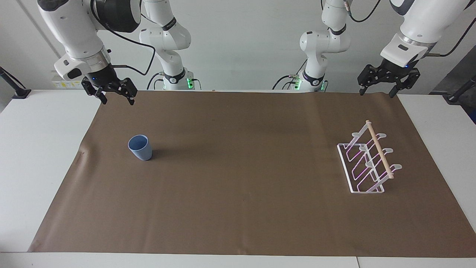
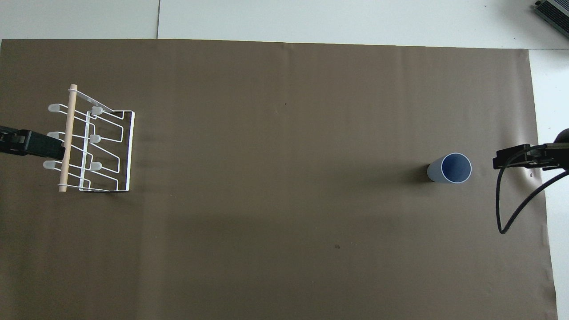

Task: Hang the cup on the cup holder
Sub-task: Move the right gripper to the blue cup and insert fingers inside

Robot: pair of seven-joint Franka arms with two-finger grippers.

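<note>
overhead: left gripper cut by frame edge | right gripper cut by frame edge

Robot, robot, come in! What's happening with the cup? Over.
Right gripper open, up over the mat's edge. Left gripper open, waiting. Cup upright on mat, holder bare. Nothing in the way.

Both arms were glossy white rounded shells with black joint bands. Just above each black, skeletal two-finger claw, the right gripper and the left gripper, sat a silver ring and a small blue light. Black cables looped from the wrists; green lights glowed at the bases.
</note>
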